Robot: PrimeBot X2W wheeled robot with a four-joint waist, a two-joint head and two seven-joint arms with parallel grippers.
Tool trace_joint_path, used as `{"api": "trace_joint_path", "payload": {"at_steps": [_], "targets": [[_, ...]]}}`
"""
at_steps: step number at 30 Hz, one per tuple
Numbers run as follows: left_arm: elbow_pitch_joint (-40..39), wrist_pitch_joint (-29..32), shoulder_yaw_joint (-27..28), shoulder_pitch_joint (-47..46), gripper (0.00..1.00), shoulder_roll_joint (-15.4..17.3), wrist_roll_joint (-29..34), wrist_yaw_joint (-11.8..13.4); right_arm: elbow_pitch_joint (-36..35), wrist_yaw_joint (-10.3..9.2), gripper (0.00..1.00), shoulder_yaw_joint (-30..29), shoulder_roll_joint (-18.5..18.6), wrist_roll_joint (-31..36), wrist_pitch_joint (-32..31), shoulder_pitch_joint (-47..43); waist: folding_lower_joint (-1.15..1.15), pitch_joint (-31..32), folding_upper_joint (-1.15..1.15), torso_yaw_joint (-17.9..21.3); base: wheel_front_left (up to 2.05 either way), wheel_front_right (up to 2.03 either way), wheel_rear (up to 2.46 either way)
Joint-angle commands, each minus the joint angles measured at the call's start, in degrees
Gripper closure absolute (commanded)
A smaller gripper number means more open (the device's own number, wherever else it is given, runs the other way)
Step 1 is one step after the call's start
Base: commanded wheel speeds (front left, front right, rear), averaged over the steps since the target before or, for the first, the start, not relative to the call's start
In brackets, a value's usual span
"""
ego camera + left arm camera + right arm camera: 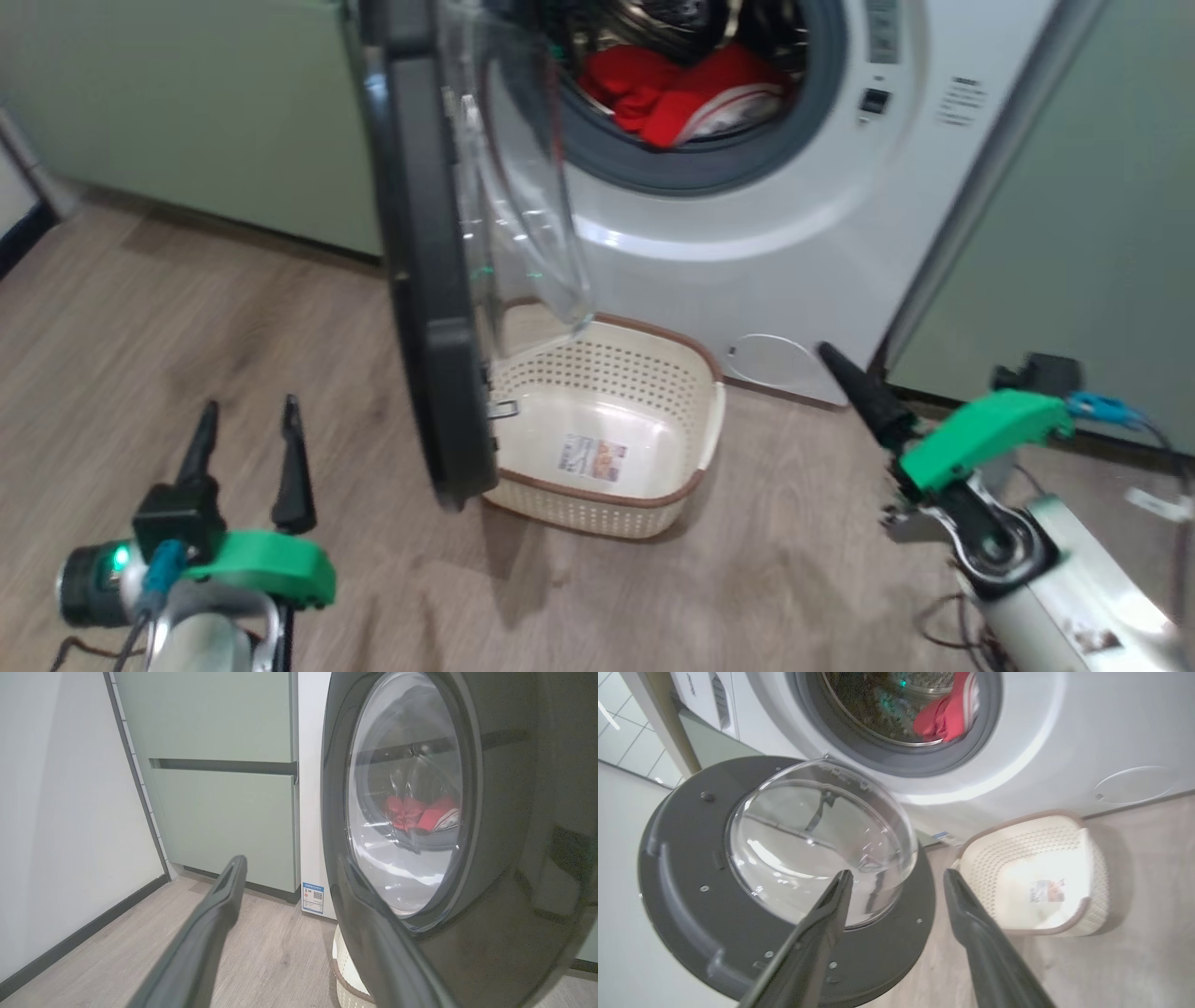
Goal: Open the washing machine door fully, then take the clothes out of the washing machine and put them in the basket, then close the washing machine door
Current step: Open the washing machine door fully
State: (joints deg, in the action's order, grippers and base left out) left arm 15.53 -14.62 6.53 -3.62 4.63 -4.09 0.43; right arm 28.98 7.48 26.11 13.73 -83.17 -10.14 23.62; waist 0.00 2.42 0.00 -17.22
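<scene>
Head view: the washing machine door [425,280] stands open, edge-on, over the basket [607,515] on the floor. The clothes [681,93] lie inside the washing machine [803,233]. The left tool [250,403] is spread apart and holds nothing.
Left wrist view: the door's black rim is just beside one finger.
Right wrist view: the right tool [896,877], fingers apart, faces the door's glass bowl.

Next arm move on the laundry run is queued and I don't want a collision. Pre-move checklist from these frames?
1. Door fully open: not ok. The washing machine door stands edge-on in the head view, roughly square to the machine front and not swung fully back.
2. Path into the basket: not ok. In the head view the door's lower rim covers the left side of the basket.
3. Basket upright and empty: ok.
4. Clothes reachable: ok. The clothes lie at the front of the washing machine opening.
5. Left gripper open, holding nothing: ok.
6. Right gripper open, holding nothing: ok.
</scene>
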Motion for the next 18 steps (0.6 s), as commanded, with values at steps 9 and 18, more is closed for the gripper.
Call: {"api": "trace_joint_path", "payload": {"at_steps": [9, 18], "targets": [[-2.11, -0.38, 5.3, -0.98, 0.0, 0.99, 0.46, -1.94, -0.74, 0.01, 0.0, 6.4, 8.1, 12.92, 24.36, -0.25, 0.0, -0.16, 0.0, 5.08, 0.0, 0.0, 0.0], [-2.34, -0.38, 6.2, -0.8, 0.0, 0.18, 1.18, -2.81, -8.68, 0.01, 0.0, -15.26, 2.24, 41.08, 25.11, -8.01, 0.0, -0.08, 0.0, 6.5, 0.0, 0.0, 0.0]]}}
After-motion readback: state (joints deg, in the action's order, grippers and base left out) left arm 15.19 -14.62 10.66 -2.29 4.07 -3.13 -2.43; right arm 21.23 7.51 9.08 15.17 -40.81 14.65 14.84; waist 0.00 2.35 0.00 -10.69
